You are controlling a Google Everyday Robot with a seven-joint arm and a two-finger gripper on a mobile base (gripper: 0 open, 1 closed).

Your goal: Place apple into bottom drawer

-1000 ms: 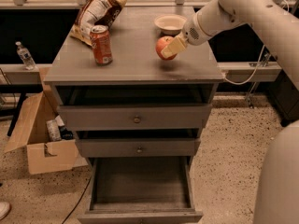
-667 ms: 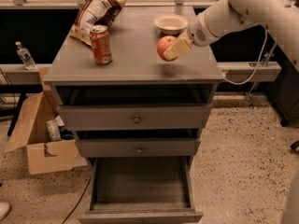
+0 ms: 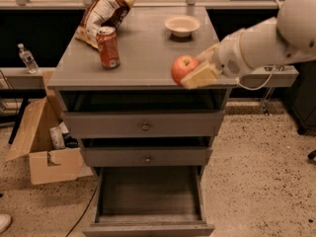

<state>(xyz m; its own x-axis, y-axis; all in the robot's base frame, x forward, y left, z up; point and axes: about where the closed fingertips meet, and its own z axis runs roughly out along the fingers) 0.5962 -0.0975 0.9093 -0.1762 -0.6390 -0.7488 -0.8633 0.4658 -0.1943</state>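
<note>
**Apple in hand, drawer waiting below**

From where I stand, the grey three-drawer cabinet fills the middle of the room; its lowest, widest bottom drawer is pulled out at 6 o'clock, and its flat grey floor is bare, so nothing has been delivered; the two shallower drawers above it look shut or nearly so.

The bulky white robot arm comes in from 3 o'clock, its forearm roughly level and its wrist pointing towards 9 o'clock; at its end the cream two-finger gripper is clamped on the round red-orange apple, one finger under it and one behind; the fruit sits at the cabinet top's front edge, right of centre, about 3 o'clock from the red soda can and 6 o'clock from the small white bowl.

My reading: the pick is done; the carry outward, the descent to the open drawer and the release are left.
</note>
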